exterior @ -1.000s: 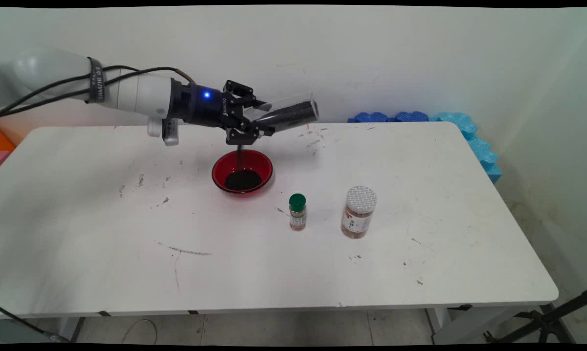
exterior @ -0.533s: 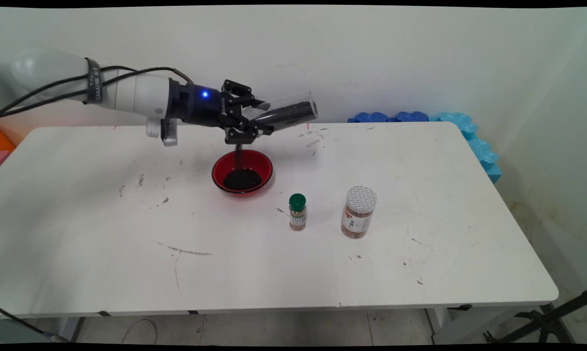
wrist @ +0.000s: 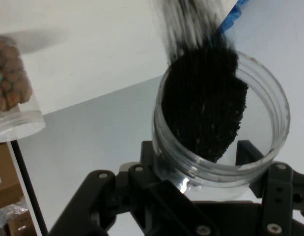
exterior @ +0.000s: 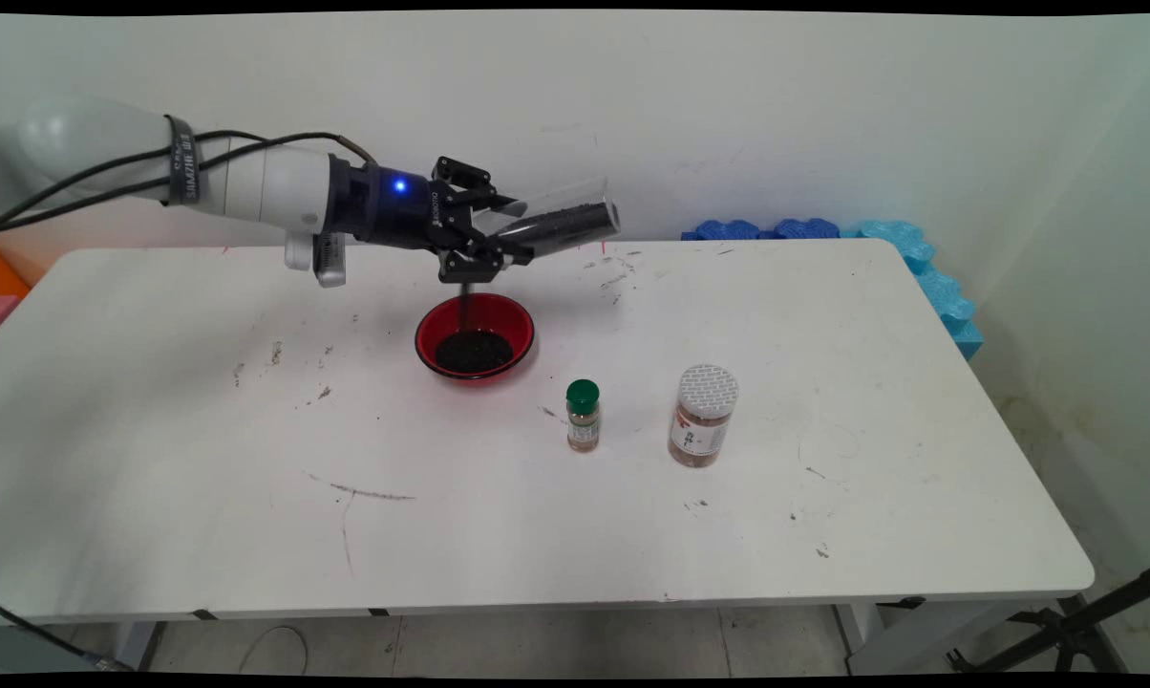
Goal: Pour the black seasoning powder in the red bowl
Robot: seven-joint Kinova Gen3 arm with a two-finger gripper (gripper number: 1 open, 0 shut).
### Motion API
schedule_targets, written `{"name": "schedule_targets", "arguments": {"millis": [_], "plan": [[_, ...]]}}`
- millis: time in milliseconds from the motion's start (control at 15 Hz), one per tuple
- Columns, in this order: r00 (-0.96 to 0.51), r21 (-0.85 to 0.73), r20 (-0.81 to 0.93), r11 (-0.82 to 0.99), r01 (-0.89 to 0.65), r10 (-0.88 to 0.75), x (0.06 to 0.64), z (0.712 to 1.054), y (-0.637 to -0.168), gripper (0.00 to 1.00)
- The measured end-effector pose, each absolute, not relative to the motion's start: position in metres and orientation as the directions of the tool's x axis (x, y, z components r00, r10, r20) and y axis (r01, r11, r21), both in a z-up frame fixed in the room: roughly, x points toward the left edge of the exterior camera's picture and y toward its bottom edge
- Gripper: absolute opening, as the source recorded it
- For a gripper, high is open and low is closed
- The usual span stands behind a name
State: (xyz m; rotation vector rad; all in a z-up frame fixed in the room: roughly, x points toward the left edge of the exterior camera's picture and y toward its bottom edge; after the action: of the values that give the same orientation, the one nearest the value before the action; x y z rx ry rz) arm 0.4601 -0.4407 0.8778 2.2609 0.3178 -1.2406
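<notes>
While the hand (exterior: 499, 250) is gripping a clear jar (exterior: 561, 222) tipped mouth-down above the red bowl (exterior: 475, 335) on the surface (exterior: 823, 315), black grains are streaming into it, calling for steady tilt.

Green-capped spice bottle (exterior: 583, 416), white-lidded jar (exterior: 702, 416), blue foam (exterior: 919, 266).

Falling black grains (wrist: 191, 24) blurred; fingers (wrist: 247, 150) partly hidden behind clear jar (wrist: 269, 113).
</notes>
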Motion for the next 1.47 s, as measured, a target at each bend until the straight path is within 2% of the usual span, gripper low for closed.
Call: {"name": "schedule_targets", "arguments": {"millis": [800,1467], "plan": [[0.653,0.475,-0.739,-0.816,0.330,-0.166,0.4682,0.8716,-0.4463,0.00],[0.718,0.620,-0.603,-0.770,0.147,-0.348,0.4671,0.8734,-0.4483,0.00]]}}
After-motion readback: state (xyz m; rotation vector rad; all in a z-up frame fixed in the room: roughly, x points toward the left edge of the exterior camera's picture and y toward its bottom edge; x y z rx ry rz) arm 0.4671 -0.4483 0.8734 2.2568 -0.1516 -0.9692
